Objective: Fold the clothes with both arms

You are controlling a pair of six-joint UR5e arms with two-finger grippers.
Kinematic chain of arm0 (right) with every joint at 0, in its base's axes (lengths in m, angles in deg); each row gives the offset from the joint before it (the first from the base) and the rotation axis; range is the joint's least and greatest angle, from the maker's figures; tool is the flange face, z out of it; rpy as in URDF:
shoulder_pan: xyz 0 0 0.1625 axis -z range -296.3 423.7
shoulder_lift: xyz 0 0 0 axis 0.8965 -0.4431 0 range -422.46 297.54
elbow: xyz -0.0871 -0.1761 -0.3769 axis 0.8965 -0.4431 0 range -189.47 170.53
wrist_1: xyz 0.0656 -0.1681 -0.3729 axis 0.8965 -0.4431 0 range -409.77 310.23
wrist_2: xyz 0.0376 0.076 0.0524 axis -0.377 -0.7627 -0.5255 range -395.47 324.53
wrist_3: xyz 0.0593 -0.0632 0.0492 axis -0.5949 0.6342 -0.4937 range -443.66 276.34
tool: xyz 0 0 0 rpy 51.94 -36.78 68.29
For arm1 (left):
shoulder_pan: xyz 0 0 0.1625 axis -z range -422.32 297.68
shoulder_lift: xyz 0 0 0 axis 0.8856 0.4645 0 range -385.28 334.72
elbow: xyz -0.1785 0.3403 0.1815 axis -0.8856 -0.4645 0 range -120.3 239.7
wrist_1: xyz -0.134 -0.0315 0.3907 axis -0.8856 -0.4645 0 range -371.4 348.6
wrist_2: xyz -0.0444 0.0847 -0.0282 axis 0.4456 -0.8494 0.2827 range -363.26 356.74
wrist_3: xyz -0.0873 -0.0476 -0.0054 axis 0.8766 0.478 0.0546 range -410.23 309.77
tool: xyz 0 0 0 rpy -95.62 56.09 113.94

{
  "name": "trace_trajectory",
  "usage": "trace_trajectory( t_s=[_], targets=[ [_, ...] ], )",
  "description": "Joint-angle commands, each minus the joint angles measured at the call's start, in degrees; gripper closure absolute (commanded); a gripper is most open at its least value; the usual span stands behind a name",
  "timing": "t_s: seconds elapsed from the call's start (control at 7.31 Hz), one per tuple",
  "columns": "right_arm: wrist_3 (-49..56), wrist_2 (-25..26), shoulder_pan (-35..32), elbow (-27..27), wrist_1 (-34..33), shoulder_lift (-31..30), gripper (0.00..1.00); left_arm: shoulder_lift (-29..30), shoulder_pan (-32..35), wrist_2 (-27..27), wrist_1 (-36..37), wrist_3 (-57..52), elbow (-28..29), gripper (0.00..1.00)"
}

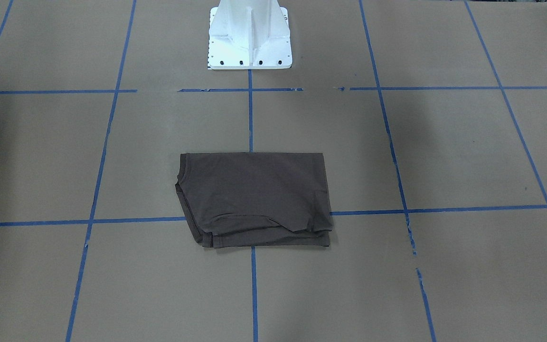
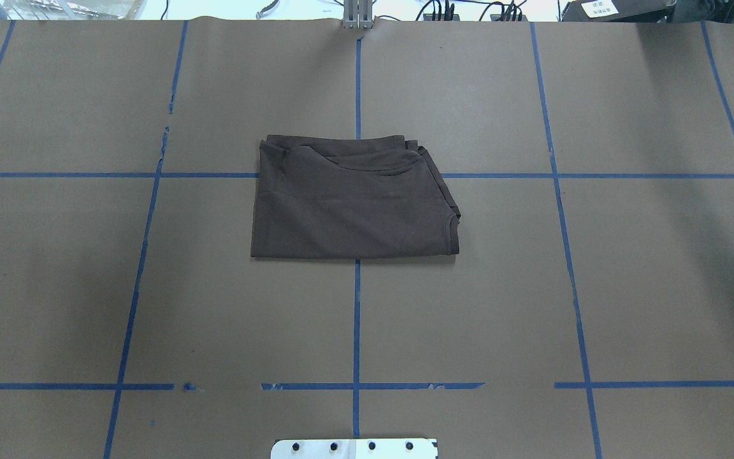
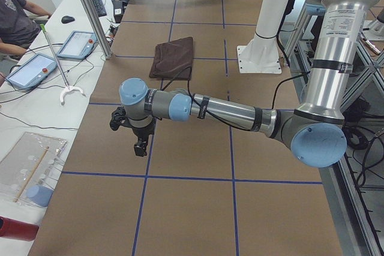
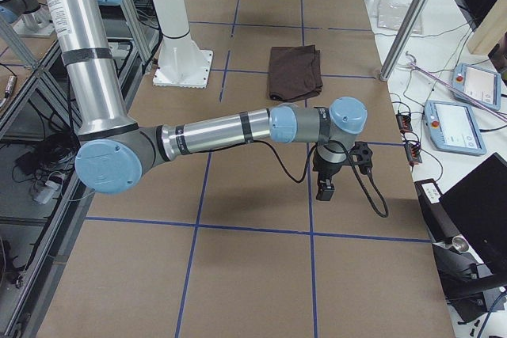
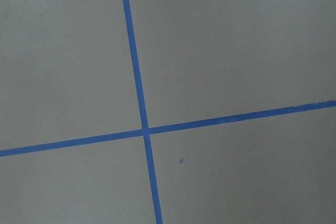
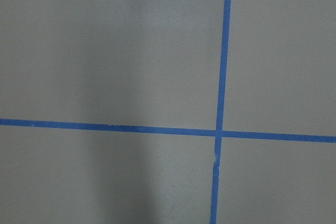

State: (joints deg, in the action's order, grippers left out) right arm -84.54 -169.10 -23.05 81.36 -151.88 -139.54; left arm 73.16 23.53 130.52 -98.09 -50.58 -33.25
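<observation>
The clothes are one dark grey-brown T-shirt [image 1: 254, 199], folded into a compact rectangle at the middle of the table [image 2: 354, 204], with nothing touching it. It also shows far off in both side views [image 3: 174, 57] [image 4: 295, 71]. Both arms hang out over the table's ends, well away from it. The left gripper [image 3: 141, 147] points down above the brown paper, and so does the right gripper [image 4: 325, 187]. Only the side views show them, so I cannot tell whether either is open or shut. Each wrist view holds only paper and a blue tape cross [image 5: 145, 131] [image 6: 218, 132].
The white pedestal [image 1: 249, 38] stands behind the shirt at the robot's side. Blue tape lines [image 2: 357, 319] grid the brown paper. Beyond the far table edge, a side bench carries teach pendants [image 3: 78, 44] [image 4: 455, 126], cables and a seated person [image 3: 12, 19].
</observation>
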Motion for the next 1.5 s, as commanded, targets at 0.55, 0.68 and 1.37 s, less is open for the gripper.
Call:
trace_trajectory(
  t_s=[0.55, 0.68, 1.37],
  targets=[
    [0.1, -0.9, 0.0, 0.0, 0.2, 0.0, 0.00, 0.1, -0.2, 0.0, -0.3, 0.0, 0.6, 0.00],
    [0.2, -0.8, 0.0, 0.0, 0.1, -0.1, 0.00, 0.1, -0.2, -0.1, -0.3, 0.0, 0.5, 0.00],
    [0.2, 1.0, 0.3, -0.2, 0.2, -1.1, 0.00, 0.0, -0.2, 0.3, -0.3, -0.1, 0.7, 0.00]
  ],
)
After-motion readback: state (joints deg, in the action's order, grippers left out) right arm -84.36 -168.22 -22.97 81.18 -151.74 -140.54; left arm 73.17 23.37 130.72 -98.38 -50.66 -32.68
